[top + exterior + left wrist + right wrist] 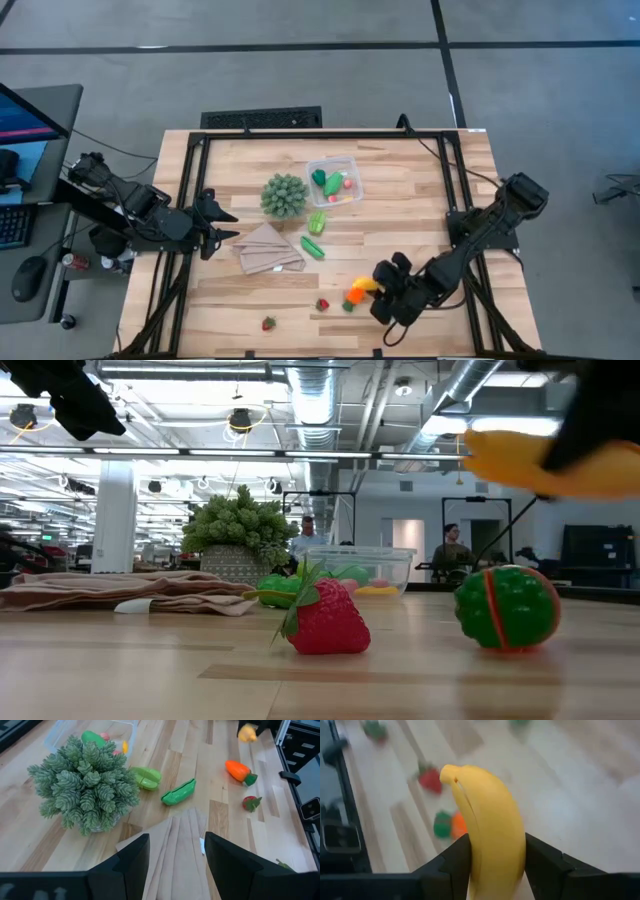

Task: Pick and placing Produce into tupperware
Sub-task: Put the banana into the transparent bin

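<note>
My right gripper [378, 285] is near the table's near edge, shut on the yellow banana [490, 815], above the orange carrot [356, 296]. Two red strawberries [322, 304] [268, 323] lie on the wood to the carrot's left. The clear tupperware [333, 180] stands farther back with a green pepper and small pieces inside. Two green pods [317, 222] [312, 247] lie between it and the tan cloth [268, 248]. My left gripper [177, 855] is open at the table's left, its fingers above the cloth's edge. My right gripper pinches the banana between its two fingers [457, 862], which lie across it. The banana's stem end [449, 772] sticks out forward past the fingertips. The fingers come from the table's right. The banana [560, 465] is lifted clear of the table, above the carrot.
The spiky green ball [284, 195] stands left of the tupperware, near the cloth. A black frame [190, 200] runs around the table's sides. Bare wood lies at the table's far left and right of the tupperware. People stand in the room far behind the table.
</note>
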Motion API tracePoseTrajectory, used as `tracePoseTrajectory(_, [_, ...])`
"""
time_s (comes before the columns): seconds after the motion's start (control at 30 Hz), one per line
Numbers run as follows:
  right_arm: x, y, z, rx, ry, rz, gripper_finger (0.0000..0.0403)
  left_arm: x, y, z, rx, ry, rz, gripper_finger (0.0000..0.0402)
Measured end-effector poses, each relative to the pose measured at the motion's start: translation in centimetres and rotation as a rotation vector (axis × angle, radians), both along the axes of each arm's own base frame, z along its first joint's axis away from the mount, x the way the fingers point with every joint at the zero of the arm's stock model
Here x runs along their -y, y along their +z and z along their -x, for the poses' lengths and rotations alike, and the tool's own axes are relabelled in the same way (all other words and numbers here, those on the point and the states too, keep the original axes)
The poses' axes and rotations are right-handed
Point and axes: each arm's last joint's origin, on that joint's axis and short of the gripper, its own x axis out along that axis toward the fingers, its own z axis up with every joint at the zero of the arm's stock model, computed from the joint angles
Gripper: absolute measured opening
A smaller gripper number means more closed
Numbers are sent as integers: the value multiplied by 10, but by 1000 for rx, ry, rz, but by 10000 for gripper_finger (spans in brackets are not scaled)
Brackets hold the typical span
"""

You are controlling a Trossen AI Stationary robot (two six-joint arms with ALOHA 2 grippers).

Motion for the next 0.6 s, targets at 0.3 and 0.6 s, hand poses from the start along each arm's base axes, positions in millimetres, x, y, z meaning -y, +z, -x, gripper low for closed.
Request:
tracePoseTrajectory(0.3, [34,40,-6,142,-24,102,148,0,0,0,4,0,3,180])
tracePoseTrajectory(0.6, [83,66,-16,163,-18,264,154,0,0,0,4,4,9,180])
